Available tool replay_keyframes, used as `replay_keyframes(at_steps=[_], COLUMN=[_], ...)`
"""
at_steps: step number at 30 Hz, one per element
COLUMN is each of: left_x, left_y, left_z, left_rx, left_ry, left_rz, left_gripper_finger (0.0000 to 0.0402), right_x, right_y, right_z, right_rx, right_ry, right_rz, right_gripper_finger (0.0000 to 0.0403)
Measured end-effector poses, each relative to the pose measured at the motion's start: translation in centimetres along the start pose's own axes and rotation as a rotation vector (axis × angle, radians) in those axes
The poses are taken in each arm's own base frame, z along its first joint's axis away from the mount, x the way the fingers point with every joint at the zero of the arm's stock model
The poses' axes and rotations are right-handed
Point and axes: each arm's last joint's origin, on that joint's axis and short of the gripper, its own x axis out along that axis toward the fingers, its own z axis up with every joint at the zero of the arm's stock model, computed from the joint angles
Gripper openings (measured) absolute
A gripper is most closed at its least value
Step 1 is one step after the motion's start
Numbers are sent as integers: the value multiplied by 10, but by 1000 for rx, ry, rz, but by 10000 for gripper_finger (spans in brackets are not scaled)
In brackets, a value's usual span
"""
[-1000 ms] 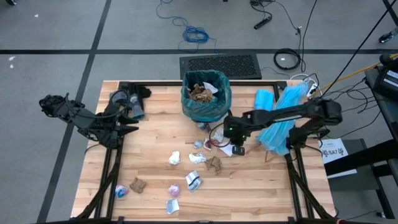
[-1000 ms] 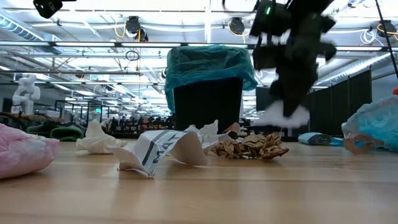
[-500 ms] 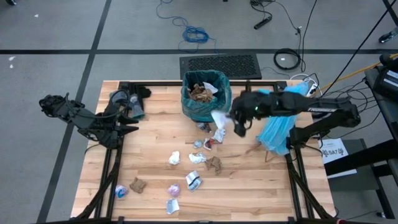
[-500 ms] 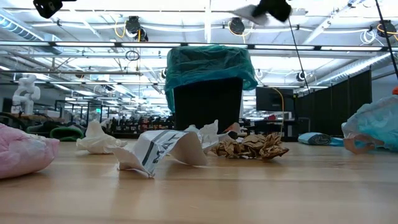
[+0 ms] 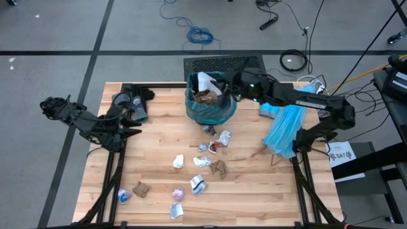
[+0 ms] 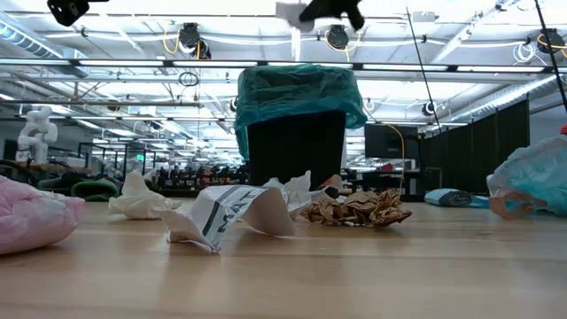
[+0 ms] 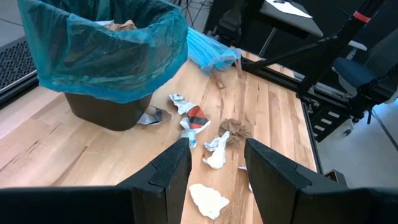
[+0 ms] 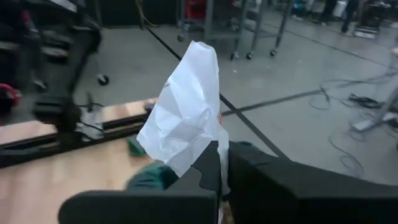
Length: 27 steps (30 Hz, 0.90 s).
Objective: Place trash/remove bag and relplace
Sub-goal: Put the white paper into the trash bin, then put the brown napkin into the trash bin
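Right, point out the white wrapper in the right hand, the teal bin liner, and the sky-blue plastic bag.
white wrapper point(image 8: 185, 115): right wrist view, middle of the crumpled sheet.
teal bin liner point(image 6: 297, 93): low view, the part folded over the bin's rim.
sky-blue plastic bag point(image 5: 284, 127): high view, middle of the bag.

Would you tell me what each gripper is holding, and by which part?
The right gripper pinches a white wrapper by its lower edge, above the bin. The left gripper holds nothing.

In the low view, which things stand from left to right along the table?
Pink wad → white crumpled paper → printed white wrapper → brown paper wad → sky-blue plastic bag.
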Motion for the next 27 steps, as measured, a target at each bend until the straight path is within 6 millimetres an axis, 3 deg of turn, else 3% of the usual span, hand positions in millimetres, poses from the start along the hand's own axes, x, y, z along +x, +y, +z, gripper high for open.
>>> replay_keyframes(at_steps=[7, 12, 27], left_x=[0, 0, 0], left_y=[0, 0, 0], left_z=[0, 0, 0], left_rx=[0, 0, 0], left_ry=[0, 1, 1], left_rz=[0, 0, 0], left_gripper_finger=[154, 154, 154], right_x=[37, 49, 51], right_y=[-6, -4, -8], right_z=[-21, -23, -26], right_rx=[10, 21, 88], right_ry=[63, 19, 46], right_rz=[-1, 12, -4], right_gripper_finger=[0, 14, 163])
